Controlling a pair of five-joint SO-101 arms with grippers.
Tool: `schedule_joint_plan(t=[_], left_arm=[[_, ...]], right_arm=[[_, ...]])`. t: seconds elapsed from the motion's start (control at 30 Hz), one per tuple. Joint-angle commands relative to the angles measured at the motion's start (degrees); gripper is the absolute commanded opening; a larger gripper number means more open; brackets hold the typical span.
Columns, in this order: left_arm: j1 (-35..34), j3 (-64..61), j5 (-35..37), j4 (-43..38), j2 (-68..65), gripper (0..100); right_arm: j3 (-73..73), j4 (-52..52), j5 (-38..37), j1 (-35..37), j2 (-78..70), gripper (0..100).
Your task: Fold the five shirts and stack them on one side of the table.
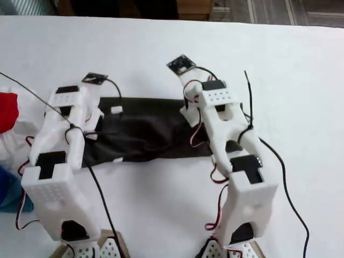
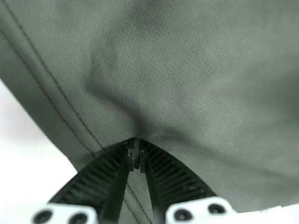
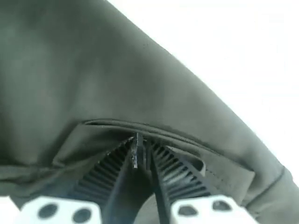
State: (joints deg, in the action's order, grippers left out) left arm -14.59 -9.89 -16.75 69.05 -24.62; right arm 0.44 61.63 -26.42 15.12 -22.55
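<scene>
Lying on table: dark shirt [image 1: 145,131], folded into a long band that runs left to right across the middle of the white table [image 1: 161,48], with both arms bent over it.
Shirt surface: fine knit weave with stitched seam lines in the left wrist view; a folded hem with a stitched edge in the right wrist view.
Left gripper [image 2: 136,156]: jaws pressed together, pinching a raised pucker of the dark shirt at its left end.
Right gripper [image 3: 140,153]: jaws closed tight on the folded hem, toward the shirt's right end.
Left arm [image 1: 59,134]: rises from its base at the near edge, leans toward the far side, wrist tipped down onto the shirt's left end.
Right arm [image 1: 231,129]: same pose from its own base at the near edge, wrist tipped down onto the shirt right of centre.
Red cloth [image 1: 6,110]: bunched at the left edge of the table, well apart from the dark shirt.
Blue cloth [image 1: 8,188]: at the left edge, nearer than the red one, beside the left arm's base.
Black cable [image 1: 285,177]: trails over the table to the right of the right arm.
</scene>
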Motion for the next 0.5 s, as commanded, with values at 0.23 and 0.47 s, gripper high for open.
schedule_joint_plan(t=[0.23, 0.47], left_arm=[[0.4, 1.6, -0.4, 0.0, -0.7, 2], [0.4, 1.7, -0.4, 0.0, -0.7, 2]], right_arm=[[-5.0, 6.1, 0.5, -4.5, 3.0, 2.0], [-4.7, 14.9, 0.0, -5.4, 7.3, 2.0]])
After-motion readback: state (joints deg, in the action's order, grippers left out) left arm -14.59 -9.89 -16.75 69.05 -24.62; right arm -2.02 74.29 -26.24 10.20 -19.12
